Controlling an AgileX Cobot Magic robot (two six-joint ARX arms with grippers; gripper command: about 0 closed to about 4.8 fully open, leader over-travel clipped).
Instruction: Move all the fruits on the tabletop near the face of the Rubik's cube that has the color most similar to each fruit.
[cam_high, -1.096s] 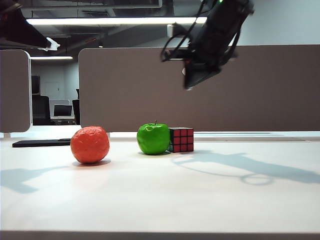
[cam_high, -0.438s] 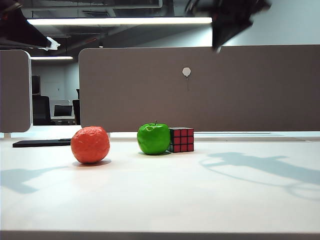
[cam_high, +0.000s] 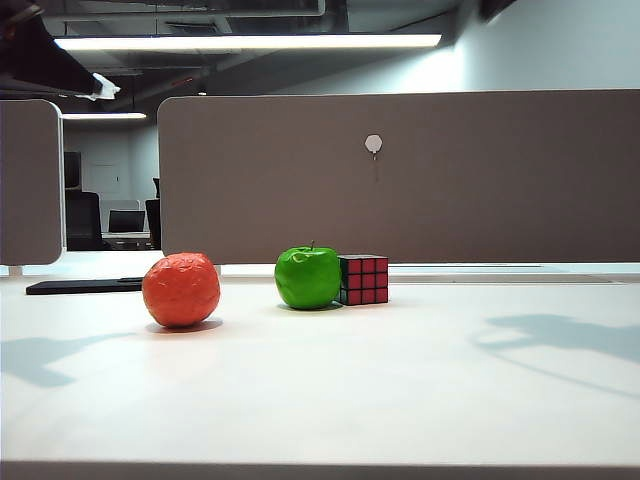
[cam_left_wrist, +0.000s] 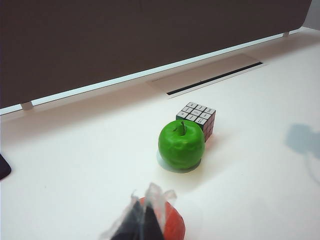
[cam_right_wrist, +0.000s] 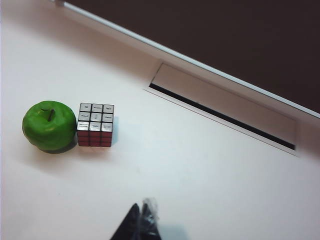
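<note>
Exterior view: white desk (cam_high: 420, 400) lies wide and bare on the right of the cube (cam_high: 363, 279) and toward the front edge. Grey partition (cam_high: 450, 180) closes the back. Count: one green apple (cam_high: 308, 277) touching the cube's left side, one orange-red fruit (cam_high: 181, 289) well apart further left, one cube. My right tool (cam_right_wrist: 141, 222) hangs high over the desk, tips pressed together, holding nothing. My left tool (cam_left_wrist: 142, 222) hovers above the orange-red fruit, tips together.

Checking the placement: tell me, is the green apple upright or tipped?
Upright: the glossy green apple shows its stem on top, beside the small cube.
</note>
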